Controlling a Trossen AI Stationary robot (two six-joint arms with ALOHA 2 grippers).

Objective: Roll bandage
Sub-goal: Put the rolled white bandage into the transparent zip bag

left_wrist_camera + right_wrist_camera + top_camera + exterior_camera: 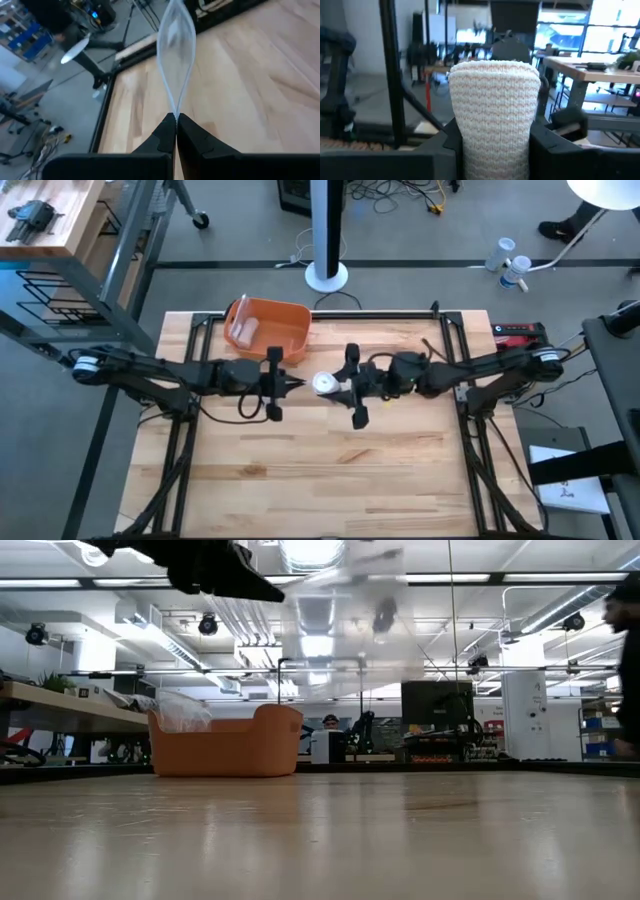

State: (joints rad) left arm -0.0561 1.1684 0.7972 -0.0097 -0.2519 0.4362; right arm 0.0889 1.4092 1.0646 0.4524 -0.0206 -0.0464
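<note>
1. The left end effector [290, 384] hangs above the middle of the wooden bench [320, 480], reaching in from the left; its two dark fingers [165, 131] are pressed together on the edge of a clear plastic wrapper [175, 50].
2. In the left wrist view the wrapper rises from the fingertips as a thin, see-through loop, pinched flat at the tips and bulging open farther out.
3. The right end effector [345, 388] comes in from the right and meets the left one over the bench centre; it is clenched around a white bandage roll [325, 384].
4. The right wrist view shows the roll [495, 115] close up: a knitted, ribbed white cylinder with faint pinkish rows, wedged between the two dark fingers [547, 140], one on each side.
5. From above, the roll sits between the two end effectors, just beside the left one's tips, held in the air (the low view shows only bare bench top beneath it).
6. An orange bin [267, 328] stands on the bench at the far edge, left of centre, well apart from the roll; something pale and crinkled shows inside it.
7. In the low view the bin [225, 745] stands on the far left part of the bench, and the wrapper [350, 615] appears as a hazy clear sheet high in the picture, beside a dark arm [200, 565].
</note>
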